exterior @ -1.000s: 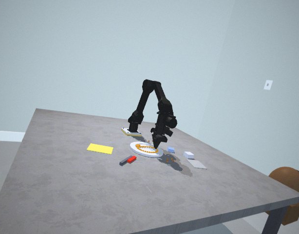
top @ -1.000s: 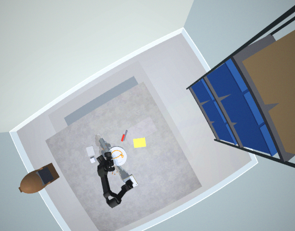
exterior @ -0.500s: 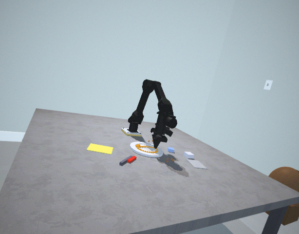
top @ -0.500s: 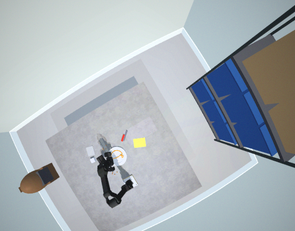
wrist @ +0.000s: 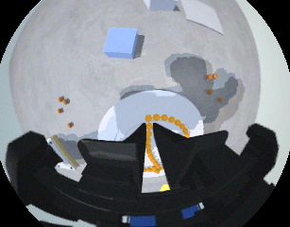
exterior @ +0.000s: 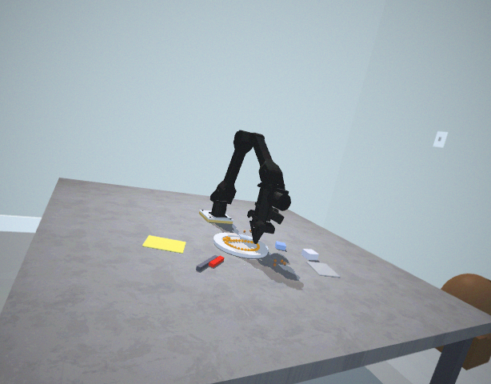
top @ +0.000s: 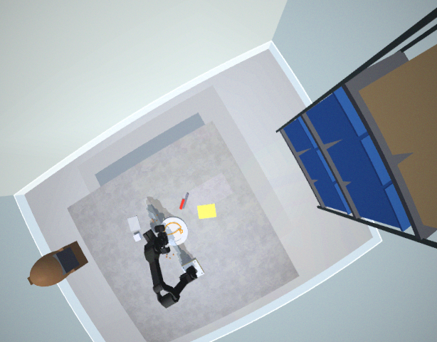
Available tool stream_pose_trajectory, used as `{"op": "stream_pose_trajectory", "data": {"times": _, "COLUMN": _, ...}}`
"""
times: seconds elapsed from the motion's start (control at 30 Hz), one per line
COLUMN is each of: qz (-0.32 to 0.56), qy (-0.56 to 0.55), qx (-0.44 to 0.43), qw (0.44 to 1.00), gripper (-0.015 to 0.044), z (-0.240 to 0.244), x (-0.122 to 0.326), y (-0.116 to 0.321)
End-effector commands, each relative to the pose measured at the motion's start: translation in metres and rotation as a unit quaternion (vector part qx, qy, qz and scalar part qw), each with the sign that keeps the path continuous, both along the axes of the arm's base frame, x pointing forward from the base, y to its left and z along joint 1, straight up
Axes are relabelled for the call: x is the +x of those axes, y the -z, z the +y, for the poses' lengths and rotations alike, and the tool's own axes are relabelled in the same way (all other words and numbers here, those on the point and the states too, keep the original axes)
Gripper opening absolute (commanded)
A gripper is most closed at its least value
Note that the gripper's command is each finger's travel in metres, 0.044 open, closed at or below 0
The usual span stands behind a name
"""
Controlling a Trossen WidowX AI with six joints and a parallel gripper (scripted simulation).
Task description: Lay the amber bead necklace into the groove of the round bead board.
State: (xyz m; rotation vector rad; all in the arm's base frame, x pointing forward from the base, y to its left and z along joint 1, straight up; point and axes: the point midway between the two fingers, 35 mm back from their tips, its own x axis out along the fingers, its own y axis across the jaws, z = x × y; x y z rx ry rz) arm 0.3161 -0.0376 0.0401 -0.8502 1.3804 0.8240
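The amber bead necklace (top: 181, 231) (exterior: 226, 239) (wrist: 167, 117) lies in a narrow, uneven loop over the round white bead board (top: 174, 241) (exterior: 219, 245) (wrist: 159, 101), with beads bunched at the end away from the gripper. Whether any beads sit in the groove is too small to tell. My gripper (exterior: 256, 242) (wrist: 148, 125) points down over the board's near side. Its fingertips are shut on a bead at the loop's near end, low over the board. The black fingers hide part of the loop and board in the wrist view.
Small orange beads (exterior: 281, 261) (wrist: 63, 100) lie on both sides of the board. A blue block (exterior: 280, 246) (wrist: 121, 43), a white block (exterior: 309, 254) and a grey plate (exterior: 323, 269) are beside it. A yellow sheet (top: 206, 211) (exterior: 164, 243) and a red-and-dark object (exterior: 216, 262) lie on the other side.
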Motion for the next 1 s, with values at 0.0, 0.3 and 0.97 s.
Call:
{"op": "stream_pose_trajectory", "data": {"times": 0.0, "qz": -0.001, "qy": 0.000, "qx": 0.000, "qw": 1.000, "gripper": 0.0000, "z": 0.000, "x": 0.000, "y": -0.001}}
{"op": "stream_pose_trajectory", "data": {"times": 0.3, "qz": 0.000, "qy": -0.001, "qx": 0.000, "qw": 1.000, "gripper": 0.0000, "z": 0.000, "x": 0.000, "y": -0.002}}
{"op": "stream_pose_trajectory", "data": {"times": 0.97, "qz": 0.000, "qy": -0.002, "qx": 0.000, "qw": 1.000, "gripper": 0.0000, "z": 0.013, "x": -0.007, "y": -0.005}}
